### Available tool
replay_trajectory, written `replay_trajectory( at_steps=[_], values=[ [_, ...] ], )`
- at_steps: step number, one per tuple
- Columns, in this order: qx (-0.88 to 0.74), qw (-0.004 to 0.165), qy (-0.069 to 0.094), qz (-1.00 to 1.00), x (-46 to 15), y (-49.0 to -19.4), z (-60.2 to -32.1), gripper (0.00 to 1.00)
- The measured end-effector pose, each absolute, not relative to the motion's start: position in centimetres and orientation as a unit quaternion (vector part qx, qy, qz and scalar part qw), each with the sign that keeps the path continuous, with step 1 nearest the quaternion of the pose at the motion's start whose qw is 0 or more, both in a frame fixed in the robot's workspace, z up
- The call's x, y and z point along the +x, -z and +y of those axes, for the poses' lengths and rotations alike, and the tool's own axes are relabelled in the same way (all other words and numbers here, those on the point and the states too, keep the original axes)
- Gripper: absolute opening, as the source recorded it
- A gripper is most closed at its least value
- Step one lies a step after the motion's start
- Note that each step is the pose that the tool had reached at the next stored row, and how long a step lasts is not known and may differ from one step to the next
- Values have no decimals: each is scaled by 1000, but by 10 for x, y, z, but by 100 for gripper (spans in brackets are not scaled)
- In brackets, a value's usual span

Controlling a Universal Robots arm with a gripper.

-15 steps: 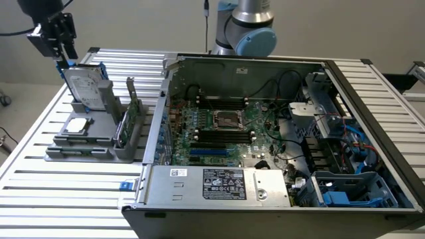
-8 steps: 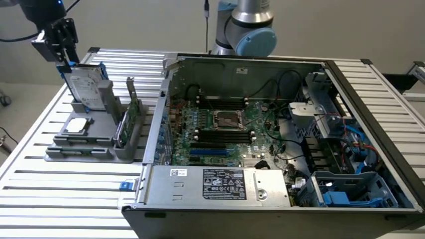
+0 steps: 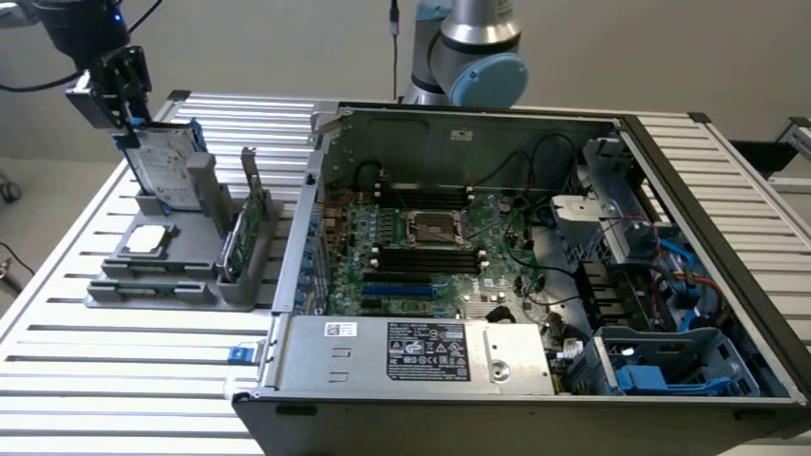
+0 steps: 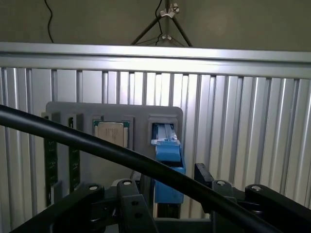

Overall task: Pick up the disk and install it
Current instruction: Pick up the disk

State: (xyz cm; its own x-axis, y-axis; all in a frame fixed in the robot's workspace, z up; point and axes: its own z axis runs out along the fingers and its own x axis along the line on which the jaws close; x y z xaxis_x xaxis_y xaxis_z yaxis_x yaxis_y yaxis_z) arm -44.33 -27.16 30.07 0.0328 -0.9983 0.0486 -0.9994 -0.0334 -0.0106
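Observation:
The disk (image 3: 167, 163) stands upright in a slot at the back of a grey holder (image 3: 159, 280) on the slatted table, at the exterior view's left. Its label face and blue carrier edges show there. My gripper (image 3: 127, 116) hangs right at the disk's top left corner. In the wrist view I look down on the disk (image 4: 168, 160) edge-on, with its blue carrier end toward me. My gripper (image 4: 170, 194) straddles it with black fingers (image 4: 130, 201) on either side. The jaws are open and a gap shows beside the carrier.
The holder also carries a small square silver chip (image 3: 146, 239) and upright green circuit cards (image 3: 247, 228). An open computer case (image 3: 342, 332) fills the exterior view's right half, with blue bays (image 3: 647, 375) at its near corner. A black cable (image 4: 73, 138) crosses the wrist view.

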Motion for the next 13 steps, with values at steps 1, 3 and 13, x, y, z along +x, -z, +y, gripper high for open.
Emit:
replay_trajectory(
  at_steps=[1, 3, 13],
  values=[
    [718, 13, -21, -695, -444, -299, -272, 54],
    [718, 13, -21, -695, -445, -295, -272, 54],
    [716, 15, -19, -698, -446, -289, -271, 54]
  ],
)
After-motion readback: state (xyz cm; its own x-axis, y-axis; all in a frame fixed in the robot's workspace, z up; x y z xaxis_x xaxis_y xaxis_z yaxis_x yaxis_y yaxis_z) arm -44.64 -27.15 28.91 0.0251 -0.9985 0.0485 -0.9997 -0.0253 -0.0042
